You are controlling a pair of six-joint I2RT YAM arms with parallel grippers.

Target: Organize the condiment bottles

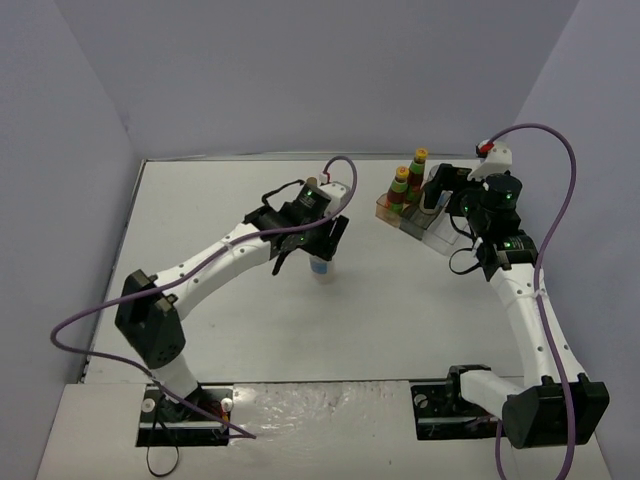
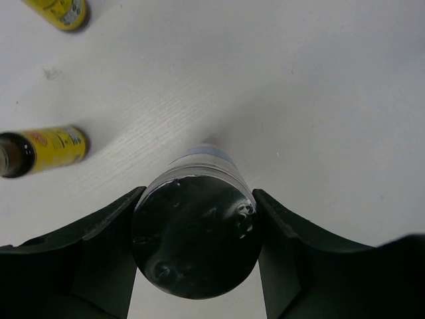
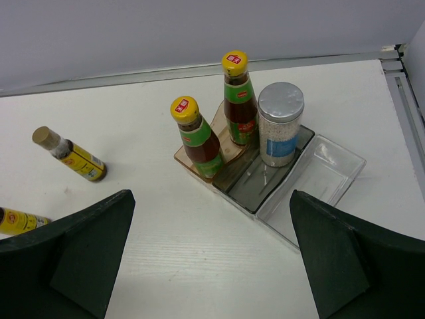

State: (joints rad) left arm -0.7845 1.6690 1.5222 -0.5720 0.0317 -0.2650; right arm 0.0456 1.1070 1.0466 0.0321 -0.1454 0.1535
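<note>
Slippage is the main risk: the left gripper (image 2: 196,222) clamps the white jar (image 1: 320,268) by its smooth sides mid-table (well apart from the tray (image 3: 332,173)); a jolt could drop it; the right gripper (image 3: 212,266), wide open and empty, hovers by the tray, inviting collision.
</note>
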